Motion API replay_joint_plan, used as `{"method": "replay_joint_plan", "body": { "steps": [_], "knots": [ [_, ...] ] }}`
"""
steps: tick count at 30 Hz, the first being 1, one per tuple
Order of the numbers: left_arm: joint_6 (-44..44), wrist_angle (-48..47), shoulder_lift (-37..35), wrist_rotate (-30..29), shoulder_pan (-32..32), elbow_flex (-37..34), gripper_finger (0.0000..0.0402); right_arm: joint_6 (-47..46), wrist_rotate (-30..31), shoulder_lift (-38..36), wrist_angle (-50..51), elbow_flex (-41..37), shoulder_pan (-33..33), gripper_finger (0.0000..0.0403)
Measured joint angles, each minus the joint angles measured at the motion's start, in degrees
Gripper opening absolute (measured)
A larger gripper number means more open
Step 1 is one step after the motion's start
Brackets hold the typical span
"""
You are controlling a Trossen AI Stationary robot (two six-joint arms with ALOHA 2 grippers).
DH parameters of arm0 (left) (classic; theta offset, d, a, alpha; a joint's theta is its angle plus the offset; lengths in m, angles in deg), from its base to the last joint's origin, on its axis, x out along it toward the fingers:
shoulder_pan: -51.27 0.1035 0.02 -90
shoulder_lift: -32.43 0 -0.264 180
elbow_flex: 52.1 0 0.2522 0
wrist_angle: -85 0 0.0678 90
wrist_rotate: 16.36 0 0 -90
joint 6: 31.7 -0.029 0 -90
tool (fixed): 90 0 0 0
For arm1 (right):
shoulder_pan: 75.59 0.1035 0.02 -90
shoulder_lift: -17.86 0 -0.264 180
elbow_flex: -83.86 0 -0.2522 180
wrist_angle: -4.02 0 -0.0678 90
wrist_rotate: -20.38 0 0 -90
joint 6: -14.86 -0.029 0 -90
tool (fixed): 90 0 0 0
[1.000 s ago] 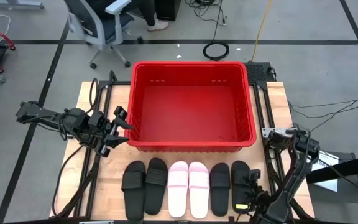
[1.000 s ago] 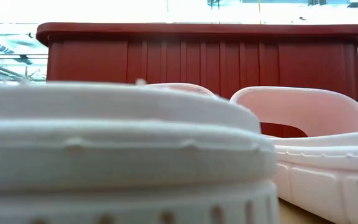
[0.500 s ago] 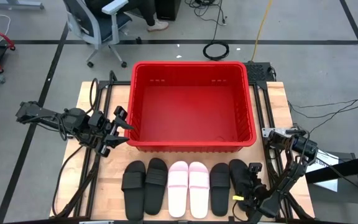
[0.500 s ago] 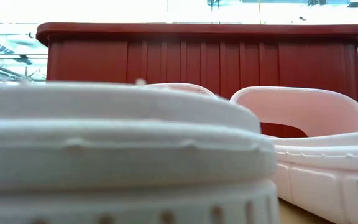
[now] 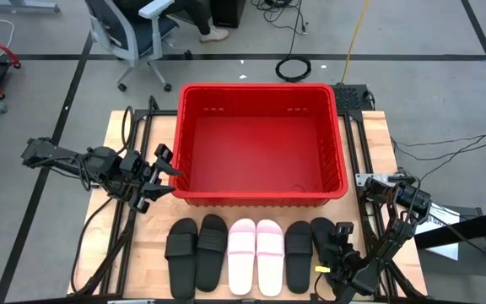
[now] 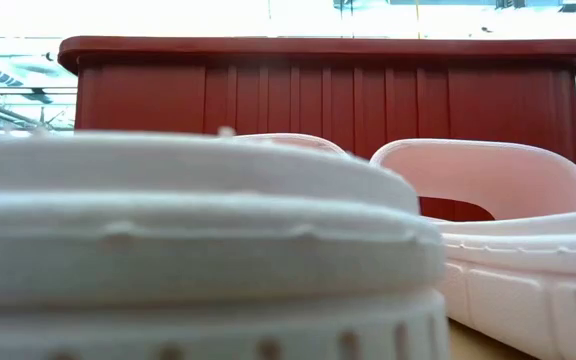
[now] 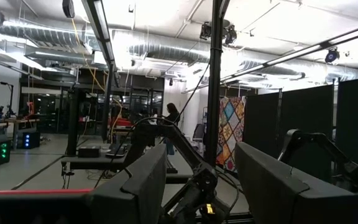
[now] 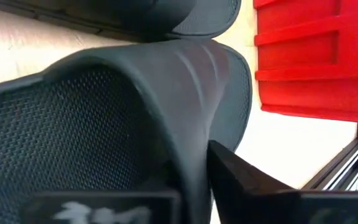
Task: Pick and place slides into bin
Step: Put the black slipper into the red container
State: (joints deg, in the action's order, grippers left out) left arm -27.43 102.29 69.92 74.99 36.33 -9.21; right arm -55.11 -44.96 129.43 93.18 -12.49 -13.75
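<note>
Clamping rightmost black slide (image 5: 325, 238): right end effector (image 5: 337, 253), strap pinched.

Six foam slide sandals lined up before one red plastic bin (image 5: 261, 196).
Four matte black slides (image 5: 181, 247), two pale pink slides (image 5: 242, 255).

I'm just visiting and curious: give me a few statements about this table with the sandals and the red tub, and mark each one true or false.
1. The bin holds no slides. True.
2. Two pink slides lie between black ones. True.
3. The right gripper is at the leftmost black slide. False: it grips the strap of the rightmost black slide.
4. The left gripper holds a sandal. False: it is open, beside the bin's left wall.
5. Six slides sit in the row. True.
</note>
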Motion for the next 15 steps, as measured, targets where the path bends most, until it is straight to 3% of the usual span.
{"method": "replay_joint_plan", "body": {
  "steps": [3,15],
  "knots": [
    [0.0,0.0,0.0,0.0,0.0,0.0,0.0198,1.9,-1.7,0.0,0.5,0.0,0.0,0.0007],
    [0.1,0.0,0.0,0.0,0.0,0.0,0.0198,2.0,-7.0,-5.1,5.3,0.0,0.0,0.0006]
  ]
}}
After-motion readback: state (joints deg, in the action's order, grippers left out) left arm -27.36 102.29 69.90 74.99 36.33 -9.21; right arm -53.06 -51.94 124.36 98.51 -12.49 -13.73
